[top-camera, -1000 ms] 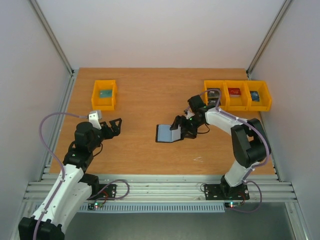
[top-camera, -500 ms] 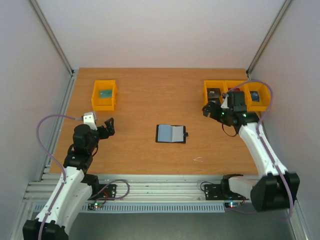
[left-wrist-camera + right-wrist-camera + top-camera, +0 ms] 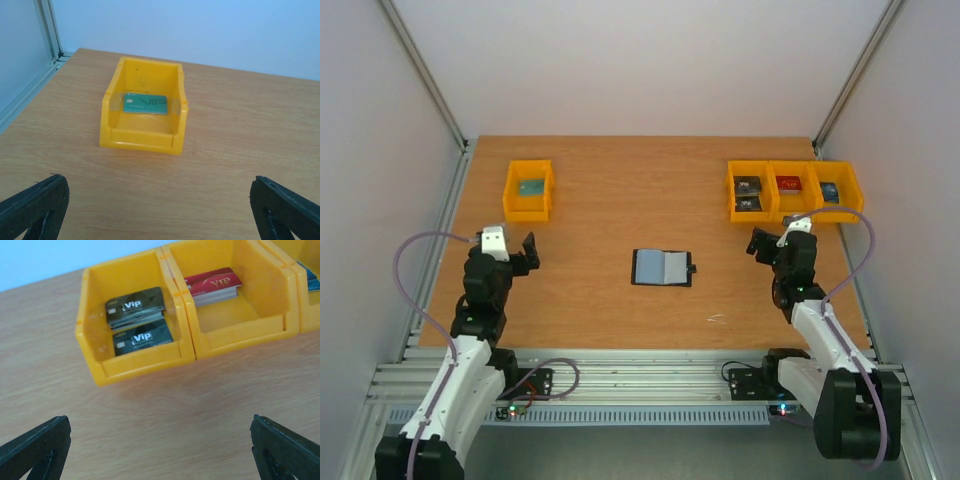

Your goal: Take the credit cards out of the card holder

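Note:
The card holder point(image 3: 663, 268) lies open and flat in the middle of the table, blue-grey pockets up and its black tab pointing right. From above no card shows in it. Dark credit cards point(image 3: 135, 306) with white lettering lie in the leftmost of the three right-hand bins point(image 3: 140, 365). A red stack point(image 3: 212, 284) lies in the bin beside it. My right gripper point(image 3: 160, 452) is open and empty over bare wood just short of those bins, right of the card holder point(image 3: 758, 243). My left gripper point(image 3: 160, 212) is also open and empty, far left of the card holder point(image 3: 527, 247).
A single yellow bin point(image 3: 142, 140) with a green card point(image 3: 145, 104) stands at the back left. The third right-hand bin point(image 3: 838, 190) holds a blue card. Metal rails and white walls border the table.
My right arm has left the card holder, swung toward the right-hand bins and drawn back toward its base, with its gripper now open. The card holder now lies flat. My left arm has drawn back slightly.

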{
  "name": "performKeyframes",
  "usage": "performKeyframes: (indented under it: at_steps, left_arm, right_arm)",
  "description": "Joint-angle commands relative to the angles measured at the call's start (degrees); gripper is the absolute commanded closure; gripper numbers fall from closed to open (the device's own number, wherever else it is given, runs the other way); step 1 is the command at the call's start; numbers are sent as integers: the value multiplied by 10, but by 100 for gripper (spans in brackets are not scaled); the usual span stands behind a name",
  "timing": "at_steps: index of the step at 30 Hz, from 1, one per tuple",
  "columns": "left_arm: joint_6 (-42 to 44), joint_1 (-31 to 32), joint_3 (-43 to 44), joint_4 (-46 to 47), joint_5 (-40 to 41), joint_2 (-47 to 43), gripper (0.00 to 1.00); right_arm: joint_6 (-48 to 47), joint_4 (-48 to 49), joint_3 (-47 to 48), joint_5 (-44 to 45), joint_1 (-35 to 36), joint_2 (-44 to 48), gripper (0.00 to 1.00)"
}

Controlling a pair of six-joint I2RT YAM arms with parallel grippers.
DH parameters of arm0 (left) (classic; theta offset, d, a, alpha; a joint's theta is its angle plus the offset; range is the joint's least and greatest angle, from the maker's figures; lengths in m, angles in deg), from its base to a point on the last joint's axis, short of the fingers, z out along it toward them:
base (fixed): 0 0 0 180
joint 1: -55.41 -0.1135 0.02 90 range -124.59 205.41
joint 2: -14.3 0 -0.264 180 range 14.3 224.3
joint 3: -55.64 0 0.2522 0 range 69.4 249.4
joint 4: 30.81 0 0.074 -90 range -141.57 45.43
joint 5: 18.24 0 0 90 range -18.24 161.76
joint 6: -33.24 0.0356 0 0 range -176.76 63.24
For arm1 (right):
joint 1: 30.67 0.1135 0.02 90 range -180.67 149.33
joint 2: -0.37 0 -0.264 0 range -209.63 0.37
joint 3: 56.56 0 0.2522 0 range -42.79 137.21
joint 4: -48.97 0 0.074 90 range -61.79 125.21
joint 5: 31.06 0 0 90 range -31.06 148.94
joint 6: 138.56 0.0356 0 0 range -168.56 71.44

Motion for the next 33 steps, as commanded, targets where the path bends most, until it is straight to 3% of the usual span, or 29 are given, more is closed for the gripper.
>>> performKeyframes:
  at_steps: [1, 6, 12, 16, 18, 22, 27, 31, 33]
  left_arm:
    - [45, -3, -44, 111, 26, 19, 1]
    - [90, -4, -121, 291, 16, 59, 1]
    - [104, -5, -122, 338, 3, 114, 1]
    - [74, -5, -108, 384, 65, 176, 1]
    - [41, -6, -85, 381, 93, 215, 1]
    - [27, -5, -36, 409, 48, 315, 1]
    - [54, -5, 27, 439, 73, 437, 1]
    - [85, -6, 21, 530, -12, 523, 1]
    - [103, -5, 46, 493, -25, 532, 1]
  right_arm:
    - [-55, 229, -39, 22, -4, -55, 2]
    - [-67, 405, -81, -3, -4, -166, 1]
    - [-98, 544, -92, -49, -4, -292, 2]
    - [-110, 638, -90, -80, -4, -384, 2]
    - [-108, 559, -71, -70, -4, -361, 2]
    - [-114, 503, -38, -89, -4, -363, 2]
    - [-116, 502, -36, -93, -4, -364, 1]
    - [-118, 492, -29, -95, -4, -364, 2]
    - [-113, 474, -19, -83, -4, -365, 1]
